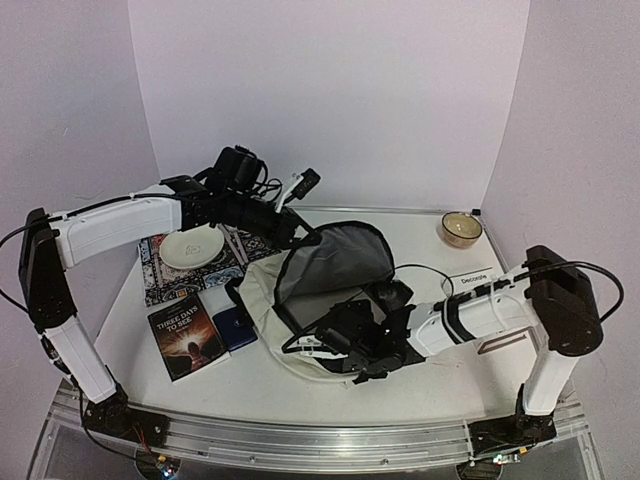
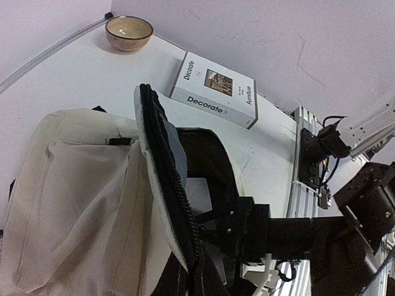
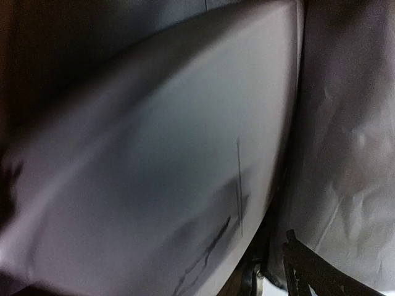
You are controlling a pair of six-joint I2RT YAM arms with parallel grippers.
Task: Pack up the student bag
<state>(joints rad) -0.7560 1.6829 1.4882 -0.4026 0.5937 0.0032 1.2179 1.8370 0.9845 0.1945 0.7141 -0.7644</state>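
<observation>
The student bag [image 1: 262, 290] lies in the middle of the table, cream outside, with its grey-lined flap [image 1: 335, 262] lifted. My left gripper [image 1: 300, 237] is shut on the flap's black zipper edge [image 2: 168, 185] and holds it up; in the left wrist view the gripper [image 2: 200, 271] sits at the bottom. My right gripper [image 1: 335, 345] reaches into the bag's mouth. The right wrist view is filled by a flat white sheet-like thing [image 3: 160, 160] against the grey lining [image 3: 345, 135]. The right fingers are hidden, so their state does not show.
A white "Decorate" book [image 1: 470, 280] [image 2: 213, 89] lies under the right arm, and a tan bowl [image 1: 461, 228] [image 2: 128, 32] stands at the back right. On the left are a dark book [image 1: 187, 335], a blue item [image 1: 235, 325] and a white plate [image 1: 192, 245] on a patterned mat [image 1: 165, 285].
</observation>
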